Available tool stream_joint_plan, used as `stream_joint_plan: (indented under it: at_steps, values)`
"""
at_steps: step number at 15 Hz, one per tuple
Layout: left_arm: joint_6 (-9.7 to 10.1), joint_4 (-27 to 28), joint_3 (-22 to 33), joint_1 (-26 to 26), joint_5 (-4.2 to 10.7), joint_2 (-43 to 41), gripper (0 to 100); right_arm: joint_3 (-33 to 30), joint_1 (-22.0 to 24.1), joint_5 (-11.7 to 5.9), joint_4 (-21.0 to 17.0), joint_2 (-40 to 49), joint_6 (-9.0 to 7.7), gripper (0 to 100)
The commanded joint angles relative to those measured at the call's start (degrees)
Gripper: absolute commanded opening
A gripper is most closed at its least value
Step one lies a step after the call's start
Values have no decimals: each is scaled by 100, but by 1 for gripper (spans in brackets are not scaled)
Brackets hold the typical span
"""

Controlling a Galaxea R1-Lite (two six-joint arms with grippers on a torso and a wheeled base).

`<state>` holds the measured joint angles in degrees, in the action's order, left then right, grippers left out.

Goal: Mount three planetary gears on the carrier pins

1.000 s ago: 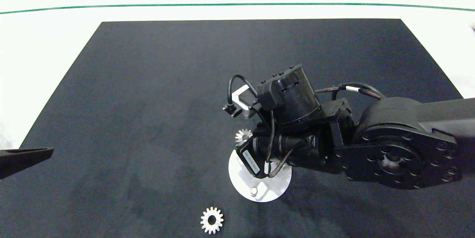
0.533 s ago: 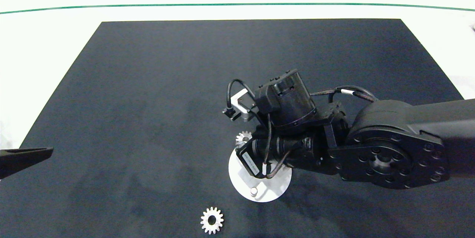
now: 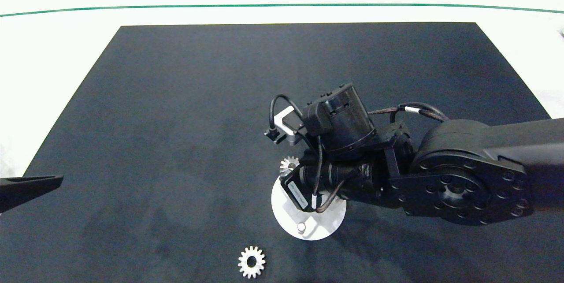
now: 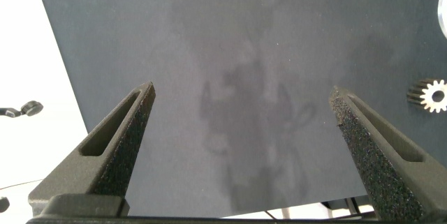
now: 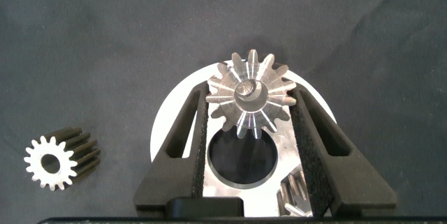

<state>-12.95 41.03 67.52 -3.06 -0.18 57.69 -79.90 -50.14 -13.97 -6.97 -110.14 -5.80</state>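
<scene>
The white disc [image 3: 328,225] [image 5: 174,123] lies on the black mat, under my right arm [image 3: 440,173]. My right gripper [image 5: 248,91] is shut on a silver planetary gear [image 5: 248,102] [image 3: 288,165] at the disc's far-left rim. A silvery carrier pin end shows in the gear's bore. One bare pin [image 3: 301,228] stands near the disc's front edge. Part of a second gear [image 5: 293,196] shows on the disc beside one finger. A third gear [image 3: 251,262] [image 5: 50,162] [image 4: 434,95] lies loose on the mat. At the mat's left edge my left gripper [image 3: 44,181] [image 4: 241,91] hangs open.
The black mat [image 3: 176,120] lies on a white table [image 3: 66,45], with a green line [image 3: 282,5] along the far side. The right arm's bulk hides the disc's far and right parts in the head view.
My right wrist has dropped slightly toward the disc, and the gear in its fingers has shifted a little with it. The left arm and the loose gear have not moved.
</scene>
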Motion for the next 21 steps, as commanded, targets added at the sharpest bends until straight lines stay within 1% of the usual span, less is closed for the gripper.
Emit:
stream_joint_plan:
  at_steps: [1, 14, 15, 21]
  values:
    - [-6, 28, -2, -2, 1, -3, 100, -8, -5, -9, -6, -16, -9, 22]
    - [-6, 28, -2, -10, 1, -12, 100, -8, -31, -9, -6, -42, 0, 22]
    - [-6, 28, -2, -10, 1, -12, 100, -8, -31, -9, -6, -42, 0, 100]
    - [-6, 28, -2, -2, 1, -12, 100, -17, -22, -9, 3, 2, 27, 100]
